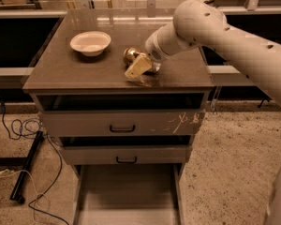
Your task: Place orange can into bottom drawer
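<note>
Metal, shiny and dented: the orange can [129, 55] lies on the smooth brown bench [75, 74] just behind my pale flat fingers [138, 67]; they are not gripping it yet. The bottom drawer [126, 196], a shallow grey tray, is below them.

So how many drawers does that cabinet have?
3: top drawer and middle drawer stacked under the tabletop, bottom drawer pulled out by the floor. The gripper is on top, at the orange can.

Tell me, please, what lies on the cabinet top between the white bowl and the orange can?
Nothing: the camera view shows only bare cabinet top between the white bowl and the orange can. The gripper is at the can's other side.
</note>
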